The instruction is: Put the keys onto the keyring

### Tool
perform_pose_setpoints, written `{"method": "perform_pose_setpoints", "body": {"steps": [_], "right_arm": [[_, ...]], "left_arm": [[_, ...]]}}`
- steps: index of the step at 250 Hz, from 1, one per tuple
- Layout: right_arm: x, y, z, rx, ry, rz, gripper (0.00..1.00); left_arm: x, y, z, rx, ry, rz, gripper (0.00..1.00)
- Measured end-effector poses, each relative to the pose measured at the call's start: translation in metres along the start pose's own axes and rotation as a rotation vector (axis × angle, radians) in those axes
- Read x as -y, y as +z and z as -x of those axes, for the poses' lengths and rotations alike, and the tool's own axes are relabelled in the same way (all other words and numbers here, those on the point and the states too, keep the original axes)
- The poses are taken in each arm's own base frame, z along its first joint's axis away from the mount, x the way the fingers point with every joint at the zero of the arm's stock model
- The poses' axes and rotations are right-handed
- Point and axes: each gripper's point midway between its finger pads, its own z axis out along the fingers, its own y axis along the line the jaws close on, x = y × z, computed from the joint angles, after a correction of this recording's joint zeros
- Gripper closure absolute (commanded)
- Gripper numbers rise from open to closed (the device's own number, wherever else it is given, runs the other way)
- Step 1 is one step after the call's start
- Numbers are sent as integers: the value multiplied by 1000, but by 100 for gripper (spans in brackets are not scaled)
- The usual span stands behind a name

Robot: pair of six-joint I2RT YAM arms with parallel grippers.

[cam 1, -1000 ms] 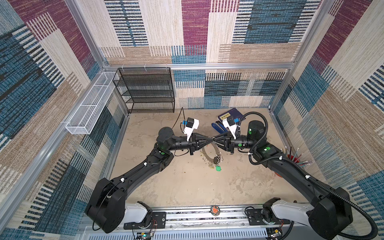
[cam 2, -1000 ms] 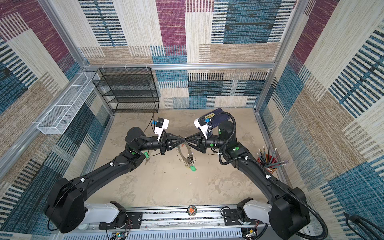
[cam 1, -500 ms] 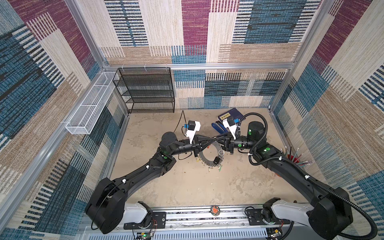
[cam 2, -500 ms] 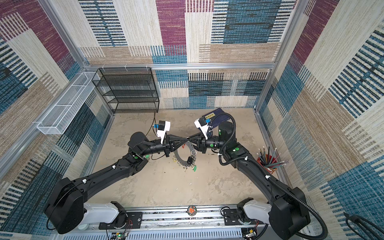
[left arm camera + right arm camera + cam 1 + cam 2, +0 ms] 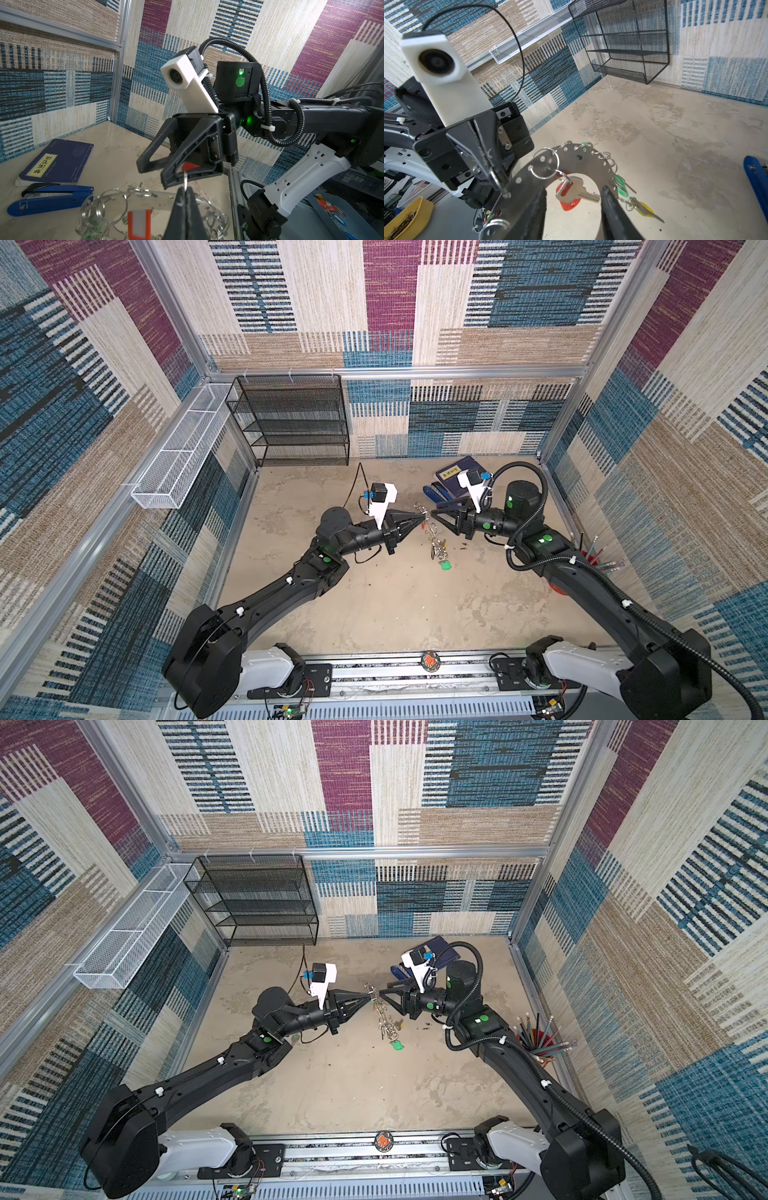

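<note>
Keyring (image 5: 571, 158) rim in clamped left gripper (image 5: 497, 176), just beside spread right gripper (image 5: 153, 174)

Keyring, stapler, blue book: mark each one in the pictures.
keyring (image 5: 571, 161), right wrist view, on the flat grey disc face.
stapler (image 5: 54, 200), left wrist view, on its blue body.
blue book (image 5: 68, 160), left wrist view, on the bare cover.

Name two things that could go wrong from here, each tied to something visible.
1. The left tool pinches the keyring only at its rim, so the hanging disc may slip out or swing.
2. The open right tool sits close to it; closing in could snag the dangling key.
</note>
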Motion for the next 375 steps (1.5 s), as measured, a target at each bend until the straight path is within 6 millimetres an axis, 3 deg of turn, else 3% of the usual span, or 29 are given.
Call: {"method": "perform_pose_setpoints", "body": {"steps": [46,77,121,217,308,375], "right_arm": [[-4,-9,6,21,-13,-12,51],[-9,-17,11,43,-22,-6,45],[-17,-14,8,31,-23,58,43],[-28,-5,2,3,-13,188,66],[-34,2,-4,-21,-7,254,73],[-38,2,-7,-24,-9,282,100]], "left_arm": [[-4,0,-3,-10,-1,20,100],[-7,0,-2,-2,1,35,100],[-8,0,-7,-5,-5,33,100],[-2,2,-6,10,-10,-15,100],[2,4,-9,37,-32,-65,100],[-2,6,-11,76,-101,-82,100]]}}
